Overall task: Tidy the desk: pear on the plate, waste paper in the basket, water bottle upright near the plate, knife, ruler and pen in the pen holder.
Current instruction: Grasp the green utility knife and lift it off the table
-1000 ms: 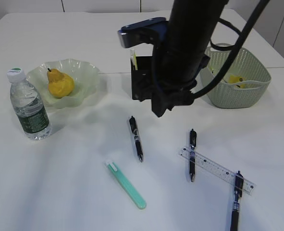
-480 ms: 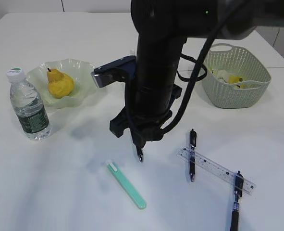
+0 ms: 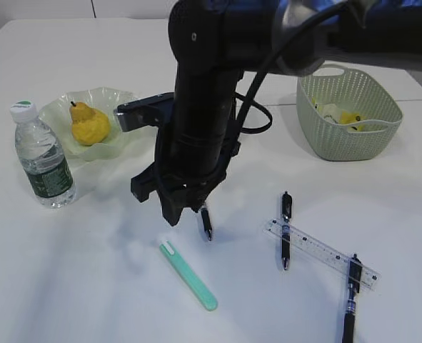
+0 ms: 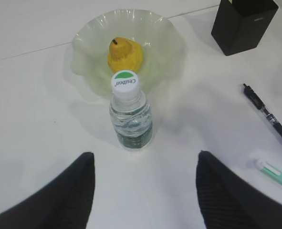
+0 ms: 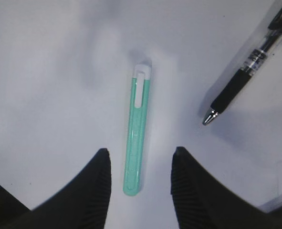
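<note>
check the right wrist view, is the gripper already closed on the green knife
No, the right gripper is open, its fingers on either side of the green knife, which lies flat on the table.

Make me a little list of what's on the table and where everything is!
pear: on the plate
water bottle: upright beside the plate
basket: yellow and white paper inside
green knife: flat on the table
ruler: across two pens
third pen: partly behind the right arm
pen holder: beyond the pens
right gripper: jaws open over the green knife
left gripper: jaws open, facing the water bottle
</note>
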`<action>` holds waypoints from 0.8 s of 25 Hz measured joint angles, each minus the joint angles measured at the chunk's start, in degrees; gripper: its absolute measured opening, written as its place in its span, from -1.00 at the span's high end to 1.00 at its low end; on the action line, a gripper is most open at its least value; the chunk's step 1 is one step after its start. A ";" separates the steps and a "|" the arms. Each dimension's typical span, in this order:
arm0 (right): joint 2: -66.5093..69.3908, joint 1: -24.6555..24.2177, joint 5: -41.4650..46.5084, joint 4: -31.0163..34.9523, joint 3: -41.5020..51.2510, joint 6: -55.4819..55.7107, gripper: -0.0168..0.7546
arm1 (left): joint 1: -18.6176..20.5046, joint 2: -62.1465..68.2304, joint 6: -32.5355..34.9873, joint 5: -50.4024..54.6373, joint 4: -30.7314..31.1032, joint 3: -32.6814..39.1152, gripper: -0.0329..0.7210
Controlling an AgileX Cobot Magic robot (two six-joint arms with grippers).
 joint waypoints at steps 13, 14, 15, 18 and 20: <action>7.70 0.94 -0.21 0.96 -2.68 0.21 0.07 | 0.00 0.00 0.00 0.89 0.00 0.00 -0.33; 8.36 0.94 -0.21 1.10 -2.78 0.33 0.07 | 0.00 0.00 0.00 0.89 0.00 0.00 -0.33; 8.89 0.94 -0.21 1.22 -2.78 0.33 0.07 | 0.00 0.00 0.00 0.89 0.00 0.00 -0.33; 10.11 0.94 -0.32 1.57 -2.78 0.40 0.07 | 0.00 0.00 0.00 0.89 0.00 0.00 -0.33; 10.61 0.94 -0.32 2.07 -2.78 0.40 0.07 | 0.00 0.00 0.00 0.89 0.00 0.00 -0.33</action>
